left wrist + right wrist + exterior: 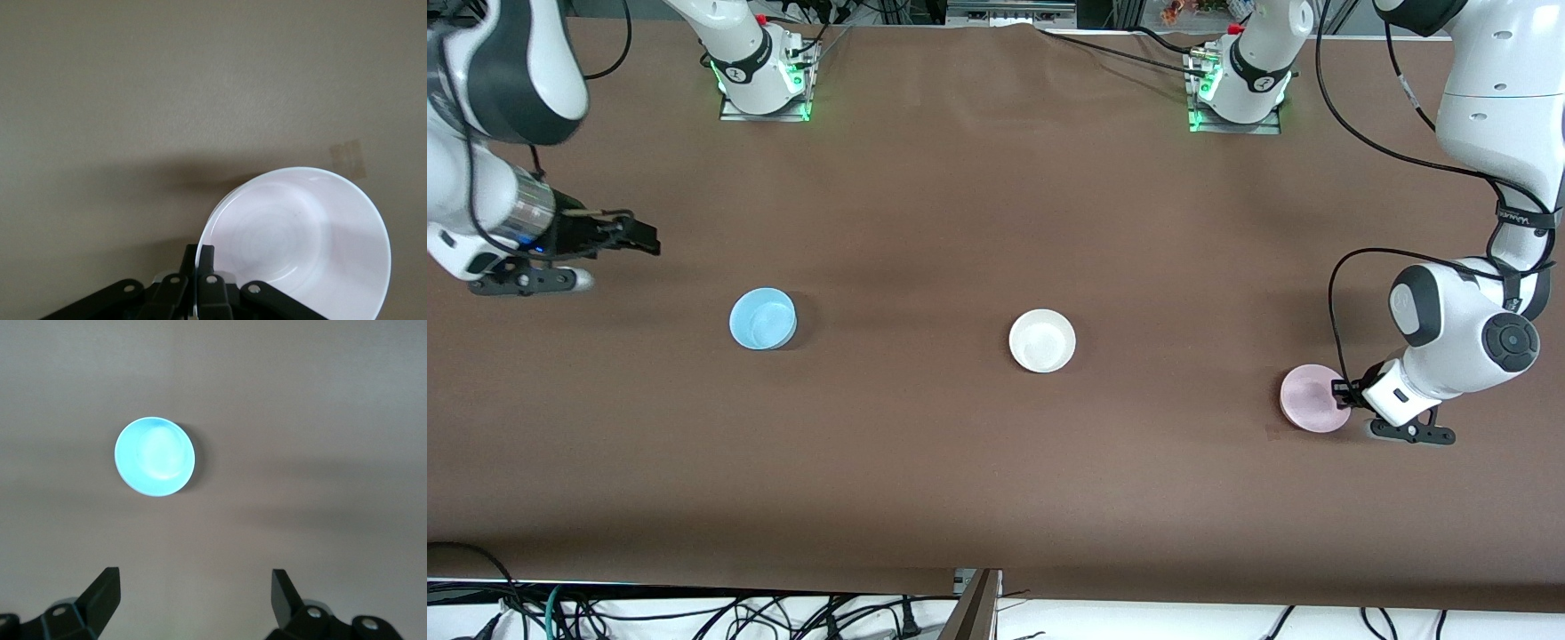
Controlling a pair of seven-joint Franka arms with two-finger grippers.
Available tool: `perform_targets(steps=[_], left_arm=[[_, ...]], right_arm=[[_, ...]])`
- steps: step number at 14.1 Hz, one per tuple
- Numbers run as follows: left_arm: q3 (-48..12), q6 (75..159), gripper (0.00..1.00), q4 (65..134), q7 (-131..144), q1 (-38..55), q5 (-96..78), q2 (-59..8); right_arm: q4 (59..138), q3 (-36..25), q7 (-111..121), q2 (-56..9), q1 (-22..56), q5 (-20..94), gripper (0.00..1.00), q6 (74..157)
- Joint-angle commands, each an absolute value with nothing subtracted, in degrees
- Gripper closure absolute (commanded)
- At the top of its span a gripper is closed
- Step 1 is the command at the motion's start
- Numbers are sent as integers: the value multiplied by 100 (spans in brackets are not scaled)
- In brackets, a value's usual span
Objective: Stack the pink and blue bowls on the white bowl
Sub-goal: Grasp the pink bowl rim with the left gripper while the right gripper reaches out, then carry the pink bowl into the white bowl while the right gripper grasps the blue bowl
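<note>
table (pixel 978 462): brown cloth, three bowls in a row, well apart
left gripper (pixel 1343 392): clamped on pink bowl (pixel 1312 398) rim, at left arm's end
right gripper (pixel 640 238): spread wide, empty, moving high over table toward blue bowl (pixel 762 318)
white bowl (pixel 1041 340): between the two
handling: likely light, stiff, slick plastic; pinch the rim wall

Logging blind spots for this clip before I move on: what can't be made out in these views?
- Front view: the left pincer at the pink bowl; its tips are tiny and partly covered by the wrist.
- Left wrist view: the pink bowl's lower part is cut off by the picture's edge.
- Both wrist views: the white bowl is out of frame.
- Right wrist view: the right pincer, open, is cropped; the blue bowl is glared.
</note>
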State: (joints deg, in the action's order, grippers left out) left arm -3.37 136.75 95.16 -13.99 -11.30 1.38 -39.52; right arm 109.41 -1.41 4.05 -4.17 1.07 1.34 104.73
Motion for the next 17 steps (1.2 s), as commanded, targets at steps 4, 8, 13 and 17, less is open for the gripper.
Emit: perform_targets(steps=[4, 8, 13, 17], left_arm=[[-440, 11686, 100, 8379, -803, -608, 132, -3858], [-850, 10838, 100, 8007, 613, -36, 62, -3684], [-1774, 10802, 100, 8130, 1440, 123, -236, -3612], [-1846, 11143, 100, 8200, 1836, 807, -369, -3726]], right_arm=[[11312, -114, 457, -1097, 123, 44, 0, 11477], [11285, -105, 457, -1686, 228, 44, 0, 12180], [11259, -105, 369, -2249, 369, 88, 0, 12823], [11259, -105, 378, -2689, 369, 88, 1, 13245]])
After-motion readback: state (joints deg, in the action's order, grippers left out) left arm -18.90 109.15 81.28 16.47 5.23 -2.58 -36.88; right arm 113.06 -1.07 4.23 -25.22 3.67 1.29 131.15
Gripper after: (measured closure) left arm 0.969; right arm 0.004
